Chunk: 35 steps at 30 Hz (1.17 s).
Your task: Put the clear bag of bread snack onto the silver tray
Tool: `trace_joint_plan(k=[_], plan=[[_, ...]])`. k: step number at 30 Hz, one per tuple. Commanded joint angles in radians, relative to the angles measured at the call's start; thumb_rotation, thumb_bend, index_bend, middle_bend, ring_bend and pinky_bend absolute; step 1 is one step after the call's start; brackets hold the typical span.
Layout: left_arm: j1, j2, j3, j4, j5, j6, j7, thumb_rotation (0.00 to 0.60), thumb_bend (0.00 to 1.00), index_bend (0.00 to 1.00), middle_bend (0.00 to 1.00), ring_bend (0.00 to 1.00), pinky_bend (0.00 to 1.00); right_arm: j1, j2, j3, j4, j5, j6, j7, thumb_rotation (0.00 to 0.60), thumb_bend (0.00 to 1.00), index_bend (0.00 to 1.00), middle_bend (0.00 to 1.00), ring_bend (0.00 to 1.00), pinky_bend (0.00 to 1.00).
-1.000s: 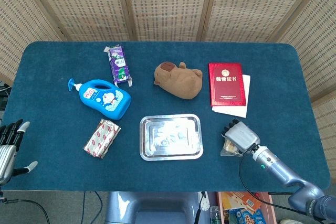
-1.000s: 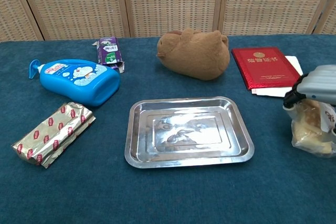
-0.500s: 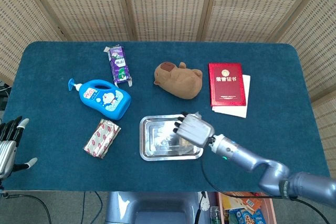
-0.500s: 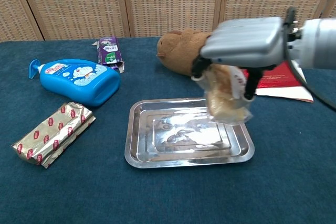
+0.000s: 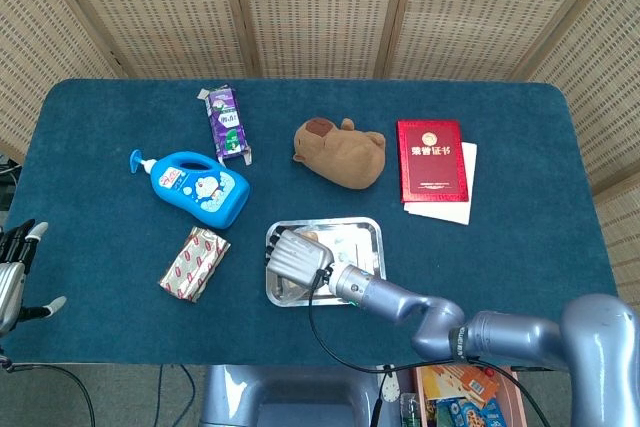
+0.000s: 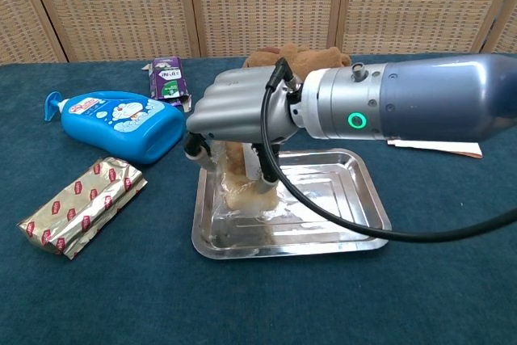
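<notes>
Low in the frame's centre, the right robot hand (image 6: 234, 119) holds the bag (image 6: 242, 185) with curled fingers, its bottom seemingly resting in the tray (image 6: 355, 216)'s left half; next, I judge, is letting go.

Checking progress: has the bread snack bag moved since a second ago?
Yes. The bread snack bag moved left, from right of the silver tray onto it.

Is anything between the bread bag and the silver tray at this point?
Nothing visible. The right hand holds the clear bag of bread snack over the left part of the silver tray, its bottom apparently touching the tray floor.
</notes>
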<state>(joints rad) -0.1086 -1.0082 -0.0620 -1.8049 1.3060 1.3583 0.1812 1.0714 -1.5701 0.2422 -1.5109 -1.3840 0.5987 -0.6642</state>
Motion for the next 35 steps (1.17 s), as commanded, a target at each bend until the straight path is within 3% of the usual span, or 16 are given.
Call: trace_joint_plan(k=[1, 8, 10, 14, 19, 25, 29, 35], plan=[[0.0, 0.005, 0.002, 0.001, 0.0, -0.002, -0.007, 0.6, 0.0, 0.0, 0.0, 0.0, 0.0, 0.008, 0.0, 0.0, -0.049, 0.092, 0.024, -0.08, 0.6, 0.0, 0.0, 0.0, 0.01, 0.06], [-0.001, 0.012, 0.005, 0.0, 0.006, -0.003, -0.025, 0.6, 0.0, 0.0, 0.0, 0.0, 0.0, -0.035, 0.115, -0.018, -0.2, 0.129, 0.138, -0.134, 0.6, 0.0, 0.0, 0.0, 0.0, 0.02], [0.003, 0.016, 0.009, -0.002, 0.017, 0.004, -0.035, 0.6, 0.0, 0.0, 0.0, 0.0, 0.0, -0.102, 0.208, -0.037, -0.285, 0.088, 0.229, -0.11, 0.6, 0.0, 0.0, 0.0, 0.0, 0.01], [0.006, 0.019, 0.018, -0.003, 0.04, 0.012, -0.045, 0.6, 0.0, 0.0, 0.0, 0.0, 0.0, -0.212, 0.332, -0.09, -0.325, -0.013, 0.352, 0.011, 0.6, 0.0, 0.0, 0.0, 0.0, 0.0], [0.012, 0.018, 0.029, -0.005, 0.071, 0.026, -0.048, 0.6, 0.0, 0.0, 0.0, 0.0, 0.0, -0.365, 0.426, -0.179, -0.242, -0.135, 0.515, 0.265, 0.6, 0.0, 0.0, 0.0, 0.0, 0.0], [0.023, 0.008, 0.046, -0.006, 0.108, 0.049, -0.034, 0.6, 0.0, 0.0, 0.0, 0.0, 0.0, -0.576, 0.414, -0.271, -0.06, -0.167, 0.733, 0.536, 0.6, 0.0, 0.0, 0.0, 0.0, 0.0], [0.028, 0.001, 0.053, -0.006, 0.125, 0.062, -0.019, 0.6, 0.0, 0.0, 0.0, 0.0, 0.0, -0.687, 0.397, -0.299, -0.019, -0.146, 0.831, 0.628, 0.6, 0.0, 0.0, 0.0, 0.0, 0.0], [0.035, -0.006, 0.062, -0.006, 0.152, 0.077, -0.007, 0.6, 0.0, 0.0, 0.0, 0.0, 0.0, -0.778, 0.383, -0.313, -0.015, -0.133, 0.897, 0.651, 0.6, 0.0, 0.0, 0.0, 0.0, 0.0]])
